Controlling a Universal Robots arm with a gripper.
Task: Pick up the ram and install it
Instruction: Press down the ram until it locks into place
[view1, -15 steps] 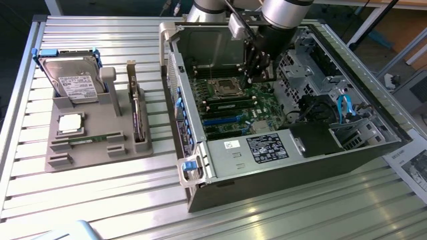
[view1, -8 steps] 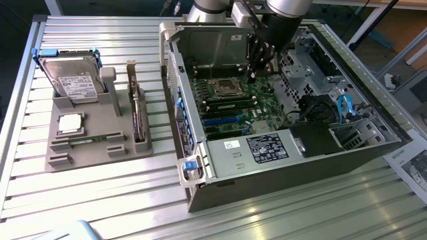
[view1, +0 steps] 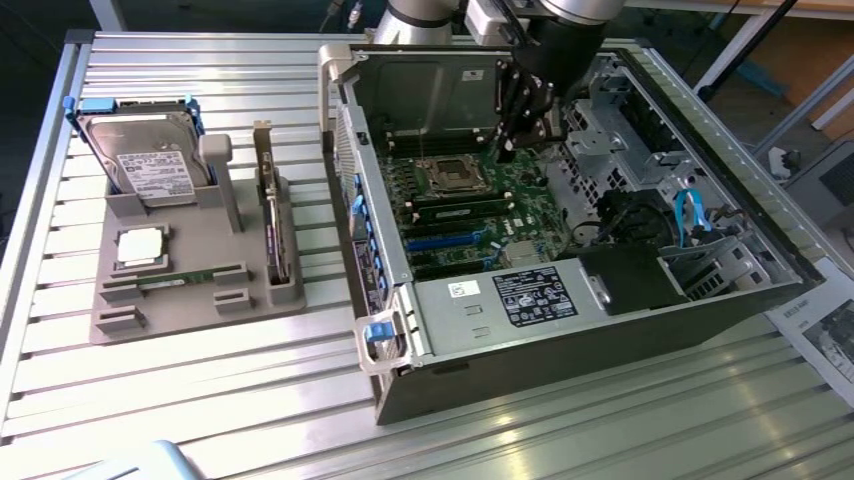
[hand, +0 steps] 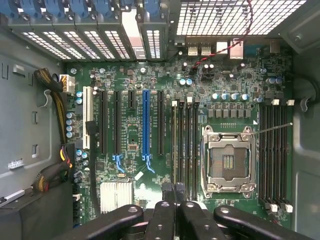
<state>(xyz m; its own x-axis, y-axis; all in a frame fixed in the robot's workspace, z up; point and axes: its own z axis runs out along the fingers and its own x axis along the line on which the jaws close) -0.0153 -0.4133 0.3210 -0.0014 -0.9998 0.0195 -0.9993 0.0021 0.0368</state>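
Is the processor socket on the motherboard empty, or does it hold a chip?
Empty. In the wrist view the processor socket shows bare contacts inside its metal frame, with no chip seated on the motherboard.

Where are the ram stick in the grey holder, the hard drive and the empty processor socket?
ram (view1: 178, 279), exterior view, middle of the green stick.
hard drive (view1: 150, 160), exterior view, its label.
processor socket (hand: 228, 163), wrist view, centre of the open socket.
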